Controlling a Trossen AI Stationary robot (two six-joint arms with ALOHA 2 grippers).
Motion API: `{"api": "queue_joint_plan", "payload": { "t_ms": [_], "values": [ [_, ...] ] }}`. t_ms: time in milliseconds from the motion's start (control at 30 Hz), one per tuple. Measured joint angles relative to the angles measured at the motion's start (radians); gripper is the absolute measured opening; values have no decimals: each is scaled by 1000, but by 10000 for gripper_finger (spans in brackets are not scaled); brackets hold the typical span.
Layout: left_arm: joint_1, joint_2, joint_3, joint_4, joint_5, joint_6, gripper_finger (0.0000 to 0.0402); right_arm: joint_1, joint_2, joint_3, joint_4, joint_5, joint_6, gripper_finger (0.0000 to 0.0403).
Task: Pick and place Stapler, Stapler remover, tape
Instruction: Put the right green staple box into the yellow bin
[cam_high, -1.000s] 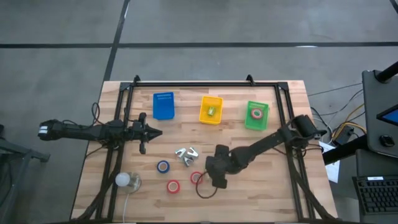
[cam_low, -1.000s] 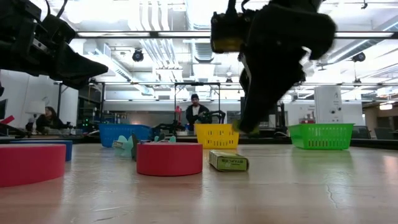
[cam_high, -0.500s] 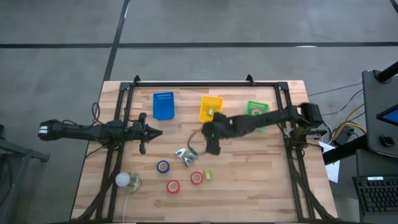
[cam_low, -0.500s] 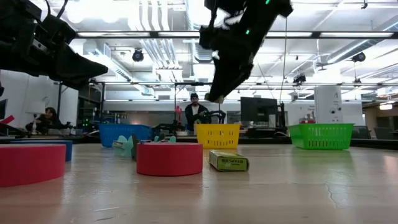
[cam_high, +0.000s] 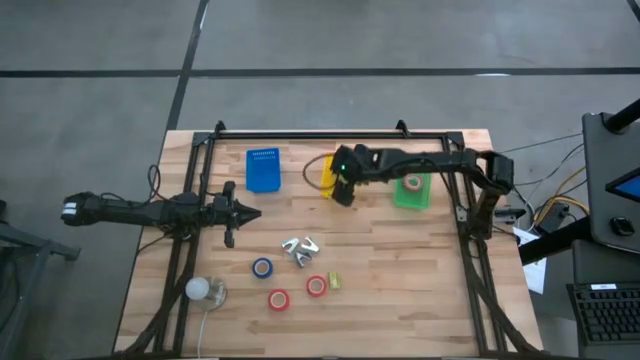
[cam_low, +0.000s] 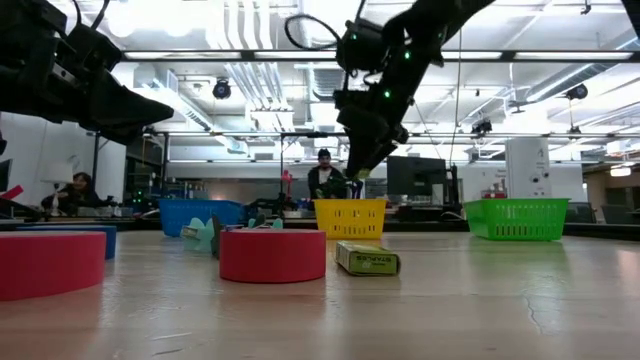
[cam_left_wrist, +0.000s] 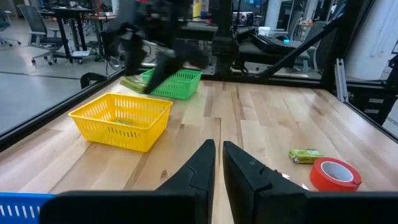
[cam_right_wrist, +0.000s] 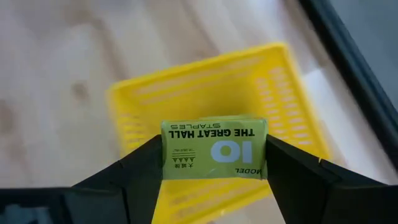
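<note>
My right gripper (cam_high: 343, 190) is shut on a small green staples box (cam_right_wrist: 213, 149) and hangs above the yellow bin (cam_high: 339, 172); it also shows in the low view (cam_low: 358, 172). A second green box (cam_high: 335, 281) lies flat on the table. A blue tape roll (cam_high: 262, 267) and two red rolls (cam_high: 278, 299) (cam_high: 316, 286) lie flat near the front. Pale staple removers (cam_high: 300, 248) lie mid-table. My left gripper (cam_high: 245, 212) waits at the left, shut and empty. My right gripper pinches the green box by its two short ends (cam_right_wrist: 163, 152) between its two fingers (cam_right_wrist: 134, 177). The fingers come from above, pointing down. The box hangs level, its printed face toward the wrist camera, lifted clear above the yellow bin (cam_right_wrist: 205, 93).
A blue bin (cam_high: 263, 170) and a green bin (cam_high: 412, 186), which holds a tape roll, stand beside the yellow one along the far side. A white ball-like thing (cam_high: 198, 290) lies at the front left. A dark frame (cam_high: 330, 135) borders the table.
My right gripper has risen from the table near the red tape and swung toward the far edge, carrying the green box up and over the yellow bin. The second green box has stayed on the table.
</note>
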Motion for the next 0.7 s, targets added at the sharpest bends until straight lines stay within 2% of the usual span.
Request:
{"api": "queue_joint_plan", "payload": {
  "t_ms": [267, 700],
  "values": [
    [0, 0, 0, 3, 0, 0, 35, -99, 1, -2, 19, -112, 53, 240],
    [0, 0, 0, 2, 0, 0, 35, -106, 47, -13, 87, -137, 118, 246]
  ]
}}
